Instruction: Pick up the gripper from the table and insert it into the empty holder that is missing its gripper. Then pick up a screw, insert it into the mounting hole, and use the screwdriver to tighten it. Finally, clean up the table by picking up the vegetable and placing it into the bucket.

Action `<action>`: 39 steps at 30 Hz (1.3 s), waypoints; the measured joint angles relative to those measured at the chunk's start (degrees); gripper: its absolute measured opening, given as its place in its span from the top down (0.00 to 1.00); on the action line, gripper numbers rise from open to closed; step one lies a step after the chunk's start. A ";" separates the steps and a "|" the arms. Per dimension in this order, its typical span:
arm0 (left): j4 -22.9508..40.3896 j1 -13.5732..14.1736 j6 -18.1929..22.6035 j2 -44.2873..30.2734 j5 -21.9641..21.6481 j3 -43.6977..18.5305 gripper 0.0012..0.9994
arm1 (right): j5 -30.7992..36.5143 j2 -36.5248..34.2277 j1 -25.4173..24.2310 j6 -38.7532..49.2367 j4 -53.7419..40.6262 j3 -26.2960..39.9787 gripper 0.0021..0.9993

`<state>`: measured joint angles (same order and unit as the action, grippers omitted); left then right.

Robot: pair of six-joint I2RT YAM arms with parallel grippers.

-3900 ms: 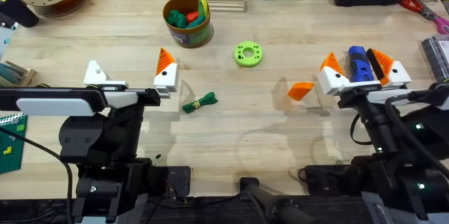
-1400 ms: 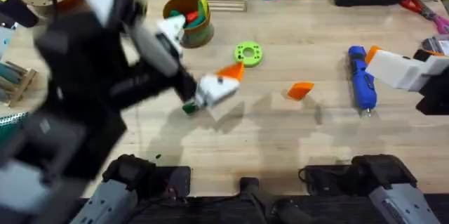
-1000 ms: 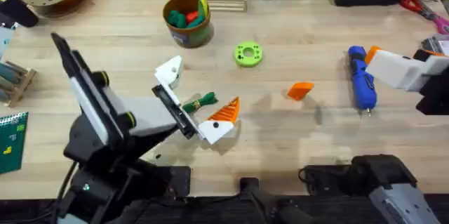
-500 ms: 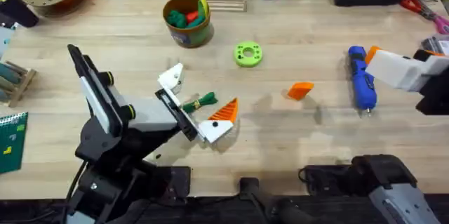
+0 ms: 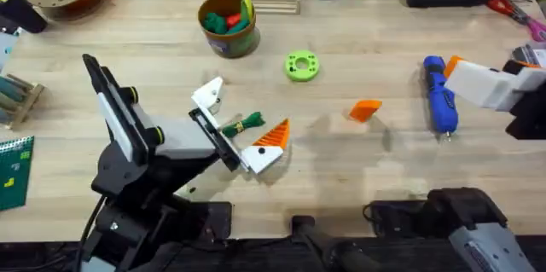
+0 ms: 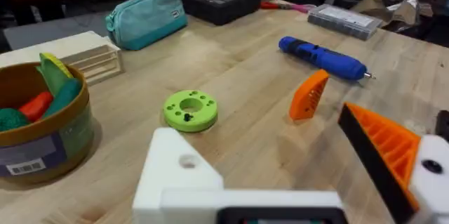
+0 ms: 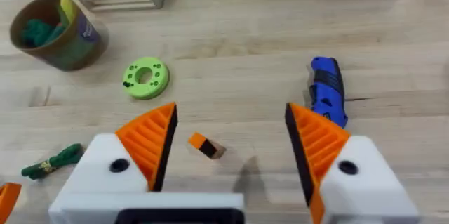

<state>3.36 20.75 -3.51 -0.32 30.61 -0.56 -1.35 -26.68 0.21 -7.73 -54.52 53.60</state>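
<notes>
The left claw (image 5: pixel 235 125), spread wide, is hanging over the green vegetable (image 5: pixel 242 124), while the right claw (image 7: pixel 231 150), also spread, is waiting near the blue screwdriver (image 5: pixel 438 95), and the loose orange gripper (image 5: pixel 365 110) needs a gentle, straight pinch.

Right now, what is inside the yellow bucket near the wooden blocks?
The bucket holds toy pieces: green ones, a red-orange one, and a yellow-green one upright at the rim. They cover the bottom and anything under them.
</notes>
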 joint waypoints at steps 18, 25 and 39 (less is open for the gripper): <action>0.00 0.00 0.00 0.01 0.00 0.00 0.01 | -8.07 -13.03 0.65 8.55 -3.35 0.00 0.10; 0.00 0.00 0.00 0.02 0.00 0.00 0.01 | -8.41 -27.96 4.98 22.62 -5.51 0.00 0.10; 0.00 0.00 0.00 0.00 0.00 0.00 0.01 | -5.94 -37.28 11.63 36.72 -5.18 0.04 0.10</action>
<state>3.36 20.75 -3.51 -0.32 30.61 -0.56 -7.29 -63.96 11.84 29.00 -59.70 53.65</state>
